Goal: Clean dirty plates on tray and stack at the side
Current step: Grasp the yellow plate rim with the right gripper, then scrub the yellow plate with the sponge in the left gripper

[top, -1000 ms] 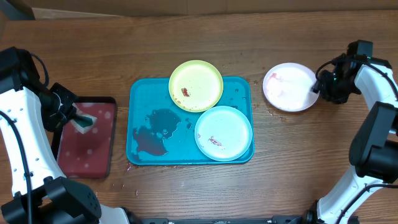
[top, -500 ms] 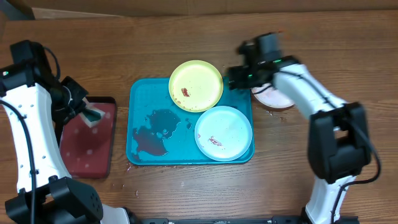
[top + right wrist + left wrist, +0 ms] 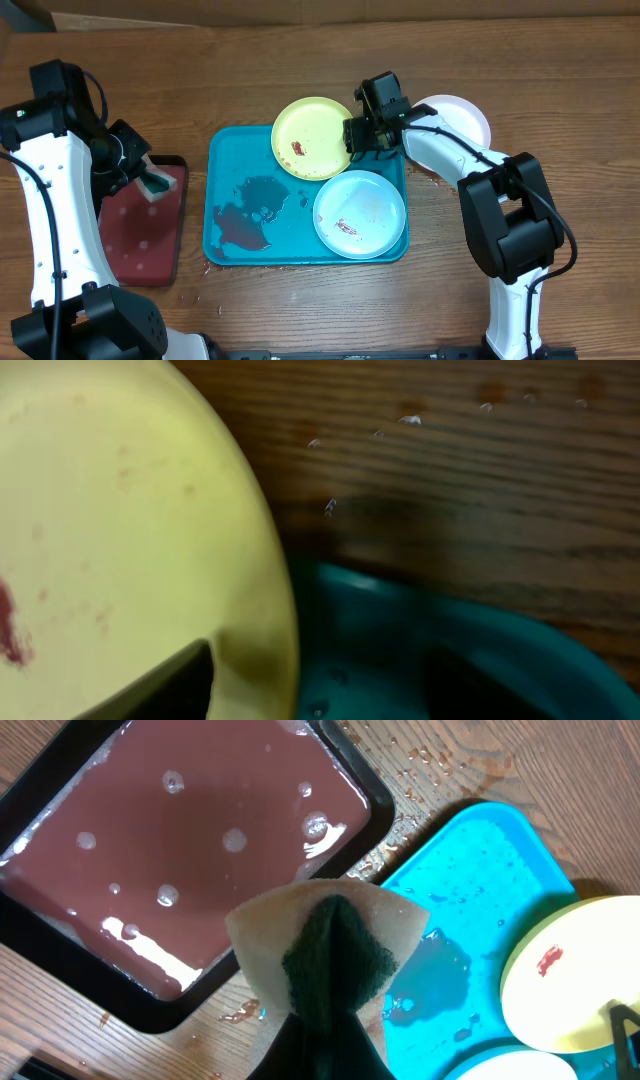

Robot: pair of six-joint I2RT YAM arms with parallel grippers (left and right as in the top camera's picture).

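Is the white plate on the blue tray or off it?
Off: the white plate lies on the table, right of the tray.

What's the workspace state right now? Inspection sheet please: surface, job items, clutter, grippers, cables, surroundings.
Surface: wooden table, with water drops beside the turquoise tray.
Job's things: turquoise tray holds a puddle. The yellow-green plate overhangs its far rim and has a red smear. The mint plate sits in the tray, smeared. The white plate is on the table to the right, partly hidden by the right arm.
Clutter: dark red tray, wet, left of the turquoise tray.
Grippers: left gripper is shut on a sponge over the dark red tray. The right gripper is at the yellow-green plate's right edge; it is open.
Cables: black cable along the left arm.
Surroundings: tan strip beyond the far edge.
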